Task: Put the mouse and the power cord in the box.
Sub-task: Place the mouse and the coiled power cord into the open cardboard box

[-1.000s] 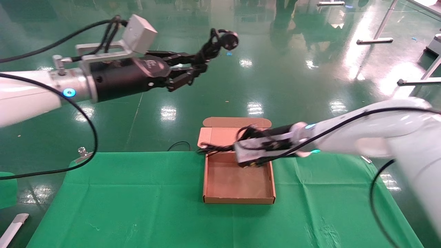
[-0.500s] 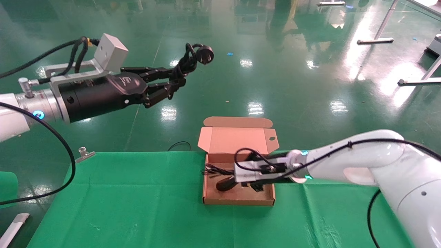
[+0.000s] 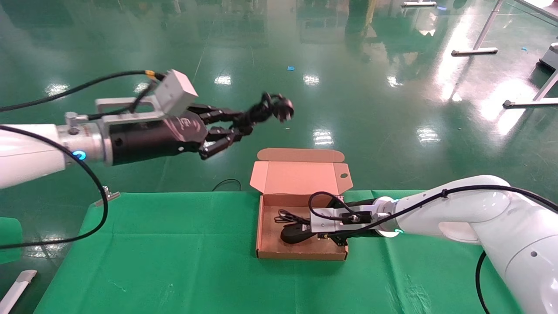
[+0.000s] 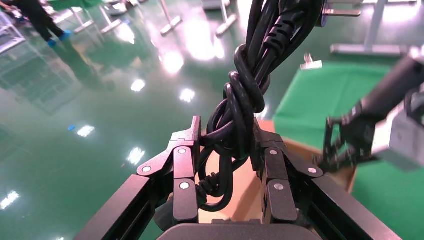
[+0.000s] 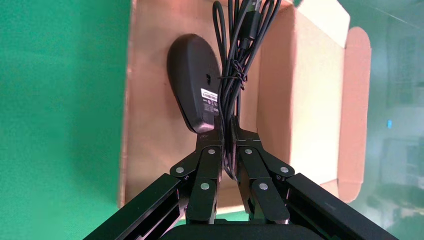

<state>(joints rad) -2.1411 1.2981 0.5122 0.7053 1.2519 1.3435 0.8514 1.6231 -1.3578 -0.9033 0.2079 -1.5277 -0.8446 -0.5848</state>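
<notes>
The brown cardboard box lies open on the green table, its lid folded back. The black mouse rests on the box floor, white label up in the right wrist view. My right gripper reaches low into the box and is shut on the mouse's thin bundled cable, with the jaws pinched together. My left gripper hovers high, behind and left of the box, shut on the coiled power cord, whose plug points away. The thick cord fills the left jaws.
A green cloth covers the table, held by a metal clamp at its far-left corner. A loose black cable loops on the glossy floor behind the table. A white bar lies at the lower left.
My right gripper has come down into the box, and the mouse now lies on its floor. My left gripper has swung left, then right and lower with the power cord.
</notes>
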